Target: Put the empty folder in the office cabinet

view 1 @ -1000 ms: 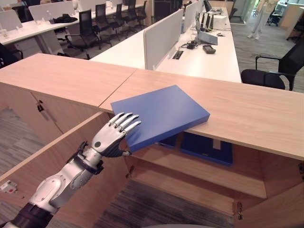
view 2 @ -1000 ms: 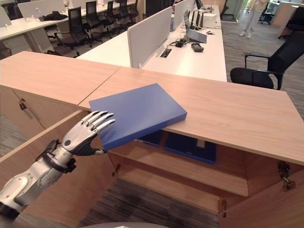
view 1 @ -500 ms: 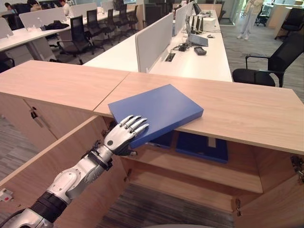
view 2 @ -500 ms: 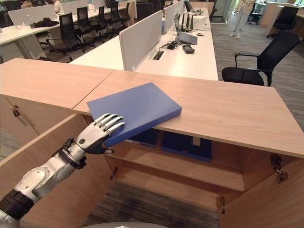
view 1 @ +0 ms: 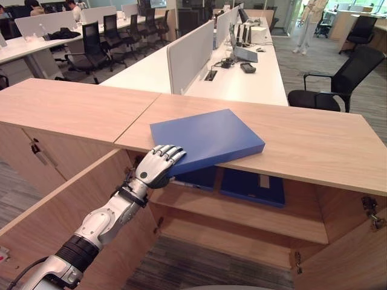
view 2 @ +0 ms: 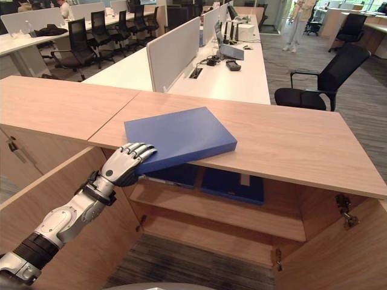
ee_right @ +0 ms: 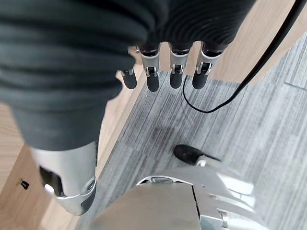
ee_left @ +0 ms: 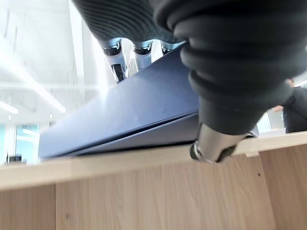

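One left hand clamps the folder where its corner overhangs the cabinet top above the open shelves, the left wrist view shows fingers over and thumb under, ready to lift, while the right hand hangs relaxed, empty.

I see a flat, plain mid-blue folder on the light oak-grain tabletop of the wooden cabinet, and darker blue folders on the pale wood shelf below it. My left hand is silver with dark fingertips and a dark ribbed cover at the wrist, and my right hand has the same silver and dark colouring. The carpet floor is grey with fine streaks, the desks behind are white with pale grey dividers, and the office chairs are black.
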Robot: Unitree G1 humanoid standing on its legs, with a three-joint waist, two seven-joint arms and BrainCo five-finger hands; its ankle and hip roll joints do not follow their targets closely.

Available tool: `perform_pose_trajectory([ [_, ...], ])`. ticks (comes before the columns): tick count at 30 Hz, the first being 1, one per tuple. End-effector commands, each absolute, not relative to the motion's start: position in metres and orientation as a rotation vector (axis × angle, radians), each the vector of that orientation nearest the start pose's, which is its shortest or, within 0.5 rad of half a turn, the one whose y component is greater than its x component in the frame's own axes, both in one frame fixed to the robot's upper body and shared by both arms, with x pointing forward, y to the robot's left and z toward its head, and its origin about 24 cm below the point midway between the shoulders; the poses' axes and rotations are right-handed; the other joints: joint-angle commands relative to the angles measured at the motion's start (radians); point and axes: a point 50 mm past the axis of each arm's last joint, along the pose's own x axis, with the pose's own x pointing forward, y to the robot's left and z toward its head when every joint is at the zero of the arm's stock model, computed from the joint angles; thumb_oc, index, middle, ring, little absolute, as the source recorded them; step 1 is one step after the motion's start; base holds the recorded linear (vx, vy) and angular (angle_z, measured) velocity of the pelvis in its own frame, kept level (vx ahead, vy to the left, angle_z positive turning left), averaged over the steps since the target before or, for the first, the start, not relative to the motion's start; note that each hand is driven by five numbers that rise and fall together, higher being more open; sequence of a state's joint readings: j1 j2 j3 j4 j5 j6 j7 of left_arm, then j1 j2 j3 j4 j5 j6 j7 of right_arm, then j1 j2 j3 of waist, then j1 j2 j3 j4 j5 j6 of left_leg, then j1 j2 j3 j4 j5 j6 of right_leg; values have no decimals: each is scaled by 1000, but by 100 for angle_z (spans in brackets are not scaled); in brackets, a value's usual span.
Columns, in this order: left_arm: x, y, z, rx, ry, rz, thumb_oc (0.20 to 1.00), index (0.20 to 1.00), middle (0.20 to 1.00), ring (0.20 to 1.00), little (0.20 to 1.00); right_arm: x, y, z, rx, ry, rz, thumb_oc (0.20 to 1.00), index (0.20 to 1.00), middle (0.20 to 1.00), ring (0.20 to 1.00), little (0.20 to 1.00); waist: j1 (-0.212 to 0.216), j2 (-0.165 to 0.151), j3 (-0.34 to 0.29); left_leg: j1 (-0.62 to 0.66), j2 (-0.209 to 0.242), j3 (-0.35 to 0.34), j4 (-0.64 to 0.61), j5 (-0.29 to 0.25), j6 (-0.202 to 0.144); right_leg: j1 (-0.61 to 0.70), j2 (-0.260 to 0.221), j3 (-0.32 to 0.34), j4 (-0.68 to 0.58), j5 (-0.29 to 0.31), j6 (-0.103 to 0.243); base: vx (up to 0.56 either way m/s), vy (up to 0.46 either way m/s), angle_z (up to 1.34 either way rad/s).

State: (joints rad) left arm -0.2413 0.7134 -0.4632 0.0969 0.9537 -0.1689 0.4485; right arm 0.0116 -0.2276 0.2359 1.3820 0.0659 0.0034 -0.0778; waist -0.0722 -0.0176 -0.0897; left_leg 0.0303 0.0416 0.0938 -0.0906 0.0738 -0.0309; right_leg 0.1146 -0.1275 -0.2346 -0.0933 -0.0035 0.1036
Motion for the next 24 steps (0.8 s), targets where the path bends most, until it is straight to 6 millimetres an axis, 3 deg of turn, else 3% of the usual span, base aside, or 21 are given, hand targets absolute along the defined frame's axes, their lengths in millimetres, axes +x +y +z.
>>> perform_pose_trajectory([
  [1,296,189,116,1624,-687,-28,200,200,200,200,200,64,-231,-169,-406,1366,-25,1000,1000,1000,1000,1000,-7,-43,13,34,-64,-20,3,-153,51,5,49,62,16,-35,-27,1,-10,-7],
  [10,290,198,102,1608,-608,-21,200,200,200,200,200,68,-220,-171,-381,1349,-3,1000,1000,1000,1000,1000,-5,-41,14,40,-63,-18,3,-154,51,9,50,62,13,-34,-28,0,-2,-1],
  [14,275,210,100,1470,-527,31,200,200,200,200,200,117,-217,-159,-278,1151,-49,1000,1000,1000,1000,1000,8,-46,17,39,-63,-20,3,-151,51,10,52,60,12,-33,-30,0,0,0],
  [16,266,219,104,1370,-503,104,200,200,200,200,200,150,-215,-143,-223,971,-58,1000,1000,1000,1000,1000,14,-55,25,35,-64,-20,3,-148,50,8,51,58,11,-31,-31,0,0,0],
  [17,263,221,104,1366,-493,104,200,200,200,200,200,147,-217,-143,-229,977,-54,1000,1000,1000,1000,1000,9,-51,22,36,-64,-19,3,-148,50,9,51,59,11,-31,-31,0,0,0],
  [18,246,237,107,1271,-451,183,200,200,200,200,200,172,-224,-111,-177,750,-61,1000,1000,1000,1000,1000,7,-53,36,33,-63,-15,3,-142,50,5,50,56,13,-27,-33,0,0,0],
  [20,229,253,108,1166,-398,245,200,200,200,200,200,176,-235,-82,-146,592,-69,1000,1000,1000,1000,1000,5,-52,39,31,-64,-15,3,-147,49,3,50,53,11,-29,-32,5,-5,-3],
  [21,228,253,108,1166,-395,244,200,200,200,200,200,175,-235,-82,-147,595,-68,1000,1000,1000,1000,1000,4,-51,36,31,-64,-15,3,-147,49,3,50,53,12,-29,-32,0,0,0],
  [22,215,261,112,1035,-376,284,200,200,200,200,200,178,-245,-58,-71,473,-99,1000,1000,1000,1000,1000,8,-52,43,26,-66,-18,3,-144,50,0,50,47,12,-28,-32,0,-8,10],
  [24,202,267,117,935,-370,315,200,200,200,200,200,181,-248,-45,-2,394,-120,1000,1000,1000,1000,1000,14,-53,45,22,-67,-22,3,-142,51,-3,49,42,12,-27,-32,4,-9,12],
])
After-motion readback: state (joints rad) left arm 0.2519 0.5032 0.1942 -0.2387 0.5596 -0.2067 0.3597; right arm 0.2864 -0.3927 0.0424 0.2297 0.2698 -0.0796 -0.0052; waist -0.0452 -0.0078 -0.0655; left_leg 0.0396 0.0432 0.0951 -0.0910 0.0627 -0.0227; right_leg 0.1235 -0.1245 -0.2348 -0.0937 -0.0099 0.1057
